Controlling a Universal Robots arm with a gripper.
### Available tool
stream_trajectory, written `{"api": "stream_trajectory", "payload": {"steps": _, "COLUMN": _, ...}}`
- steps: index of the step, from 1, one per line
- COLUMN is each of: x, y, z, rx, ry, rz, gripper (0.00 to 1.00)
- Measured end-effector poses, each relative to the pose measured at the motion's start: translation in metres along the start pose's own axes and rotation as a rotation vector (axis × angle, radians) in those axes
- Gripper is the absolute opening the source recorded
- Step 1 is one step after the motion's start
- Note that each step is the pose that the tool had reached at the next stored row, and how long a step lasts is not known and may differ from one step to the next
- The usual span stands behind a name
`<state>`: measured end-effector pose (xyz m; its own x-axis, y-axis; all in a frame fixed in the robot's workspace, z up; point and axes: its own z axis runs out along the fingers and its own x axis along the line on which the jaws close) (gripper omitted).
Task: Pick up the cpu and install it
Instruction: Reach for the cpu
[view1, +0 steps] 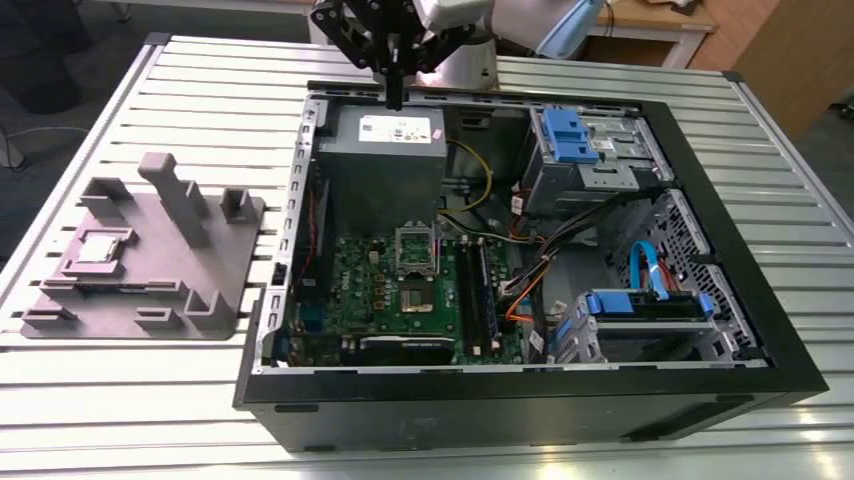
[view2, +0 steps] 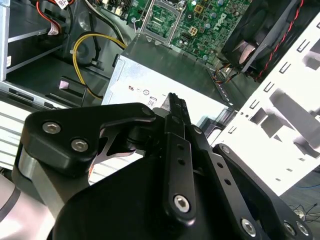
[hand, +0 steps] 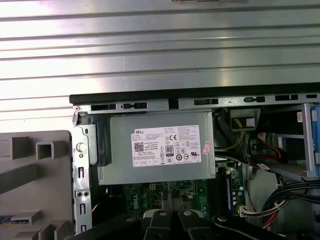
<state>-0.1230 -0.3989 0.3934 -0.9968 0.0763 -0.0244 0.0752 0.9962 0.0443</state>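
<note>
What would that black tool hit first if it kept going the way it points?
Probably the grey metal power supply box with the white label; the tool hangs over it, though depth is unclear.

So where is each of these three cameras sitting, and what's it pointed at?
Exterior view: off the arm, high up, looking down on the open computer case and tray; the claw hangs above the power box.
First wrist view: on the arm, facing down at the power box; claw tips show.
Second wrist view: behind the claw, looking along it into the case.
All three share the power box.
</note>
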Motion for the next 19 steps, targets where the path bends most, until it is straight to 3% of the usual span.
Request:
{"api": "stream_trajectory", "payload": {"steps": 9, "x": 0.0092, "y": -0.0007, "z": -0.0002, "rx": -0.0001, "ry": 0.0000, "rz": 0.000, "gripper": 0.11}}
{"api": "stream_trajectory", "payload": {"steps": 19, "x": 0.0265, "y": -0.0020, "z": -0.0005, "rx": -0.0001, "ry": -0.0001, "rz": 0.000, "gripper": 0.11}}
